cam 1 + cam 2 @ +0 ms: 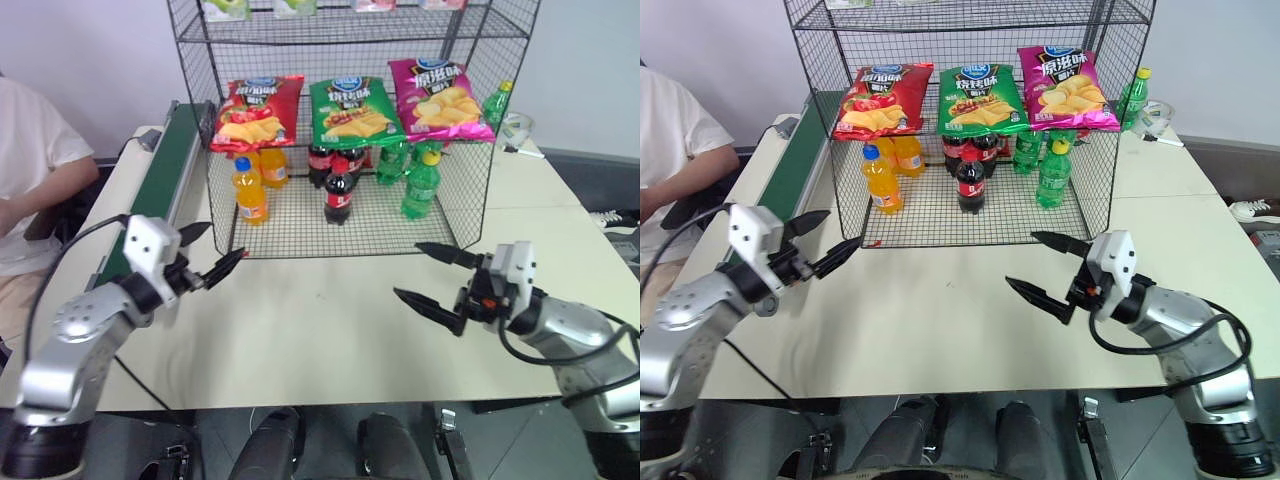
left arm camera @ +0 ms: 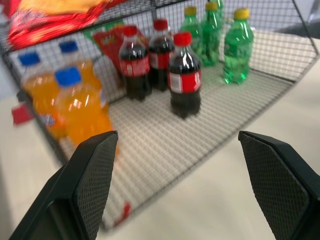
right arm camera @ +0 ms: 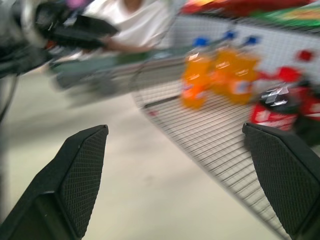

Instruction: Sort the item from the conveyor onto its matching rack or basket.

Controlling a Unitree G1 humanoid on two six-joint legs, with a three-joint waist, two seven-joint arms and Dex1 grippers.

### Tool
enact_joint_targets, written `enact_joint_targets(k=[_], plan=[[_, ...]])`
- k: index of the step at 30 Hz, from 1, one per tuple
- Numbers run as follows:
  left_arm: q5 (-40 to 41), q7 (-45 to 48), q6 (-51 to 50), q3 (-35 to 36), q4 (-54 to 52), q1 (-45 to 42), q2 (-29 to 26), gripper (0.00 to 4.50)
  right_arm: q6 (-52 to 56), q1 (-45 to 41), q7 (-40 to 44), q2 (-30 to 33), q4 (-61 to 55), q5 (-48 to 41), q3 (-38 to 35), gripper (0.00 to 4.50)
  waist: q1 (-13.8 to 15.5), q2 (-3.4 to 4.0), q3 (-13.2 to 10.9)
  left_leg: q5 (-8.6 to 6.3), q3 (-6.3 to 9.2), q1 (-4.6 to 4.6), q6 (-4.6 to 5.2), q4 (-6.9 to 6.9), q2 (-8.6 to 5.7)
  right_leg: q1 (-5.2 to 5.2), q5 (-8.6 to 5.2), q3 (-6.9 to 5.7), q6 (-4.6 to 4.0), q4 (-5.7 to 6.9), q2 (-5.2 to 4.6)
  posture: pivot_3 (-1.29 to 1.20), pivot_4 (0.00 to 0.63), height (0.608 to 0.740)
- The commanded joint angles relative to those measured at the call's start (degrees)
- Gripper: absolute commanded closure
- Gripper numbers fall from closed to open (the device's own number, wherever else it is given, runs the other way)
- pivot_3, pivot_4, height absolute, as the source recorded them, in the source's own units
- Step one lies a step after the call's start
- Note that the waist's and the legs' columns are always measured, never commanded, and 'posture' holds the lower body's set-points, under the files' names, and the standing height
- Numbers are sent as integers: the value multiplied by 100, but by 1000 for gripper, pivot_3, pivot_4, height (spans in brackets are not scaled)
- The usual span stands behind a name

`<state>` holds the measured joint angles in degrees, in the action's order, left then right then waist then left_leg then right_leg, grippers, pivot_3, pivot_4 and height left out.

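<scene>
Left gripper (image 1: pixel 208 254), right gripper (image 1: pixel 432 274): fingers spread wide, empty, over table (image 1: pixel 320 320). Red crinkly chip bag (image 1: pixel 256 112) on slanted mesh shelf of black wire rack (image 1: pixel 200 60), leftmost. Dark-green conveyor (image 1: pixel 165 160) far left. Left wrist view adds cola bottles (image 2: pixel 184 80); right wrist view, blurred orange bottles (image 3: pixel 196 82).

red chip bag (image 1: pixel 256 112) on rack shelf (image 1: pixel 350 135)

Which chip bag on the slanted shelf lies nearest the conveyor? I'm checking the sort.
The red chip bag, at the shelf's left end beside the conveyor; the green bag lies in the middle and the pink bag farthest.
</scene>
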<state>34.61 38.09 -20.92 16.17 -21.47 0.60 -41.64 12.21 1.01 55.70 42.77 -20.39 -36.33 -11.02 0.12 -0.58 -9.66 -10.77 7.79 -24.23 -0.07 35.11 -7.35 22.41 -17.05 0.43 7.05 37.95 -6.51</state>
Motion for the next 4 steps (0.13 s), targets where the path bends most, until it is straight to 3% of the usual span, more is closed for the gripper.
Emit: enact_joint_targets(k=[1, 4], plan=[[-29, 495, 197, 608, 305, 156, -317, 466, 11, 103, 362, 278, 118, -175, -560, 0, 47, 0, 0, 0, -3, 0, 0, 0, 0, 1, -2, 0, -5, -1, -3, 0, 150, 740], [-522, 879, 903, 772, 889, 316, -493, 466, -70, 238, 526, 356, 326, -83, -798, 0, 70, 0, 0, 0, -4, -1, 0, -1, 0, 2, -3, 0, -6, -3, -6, 0, 150, 740]])
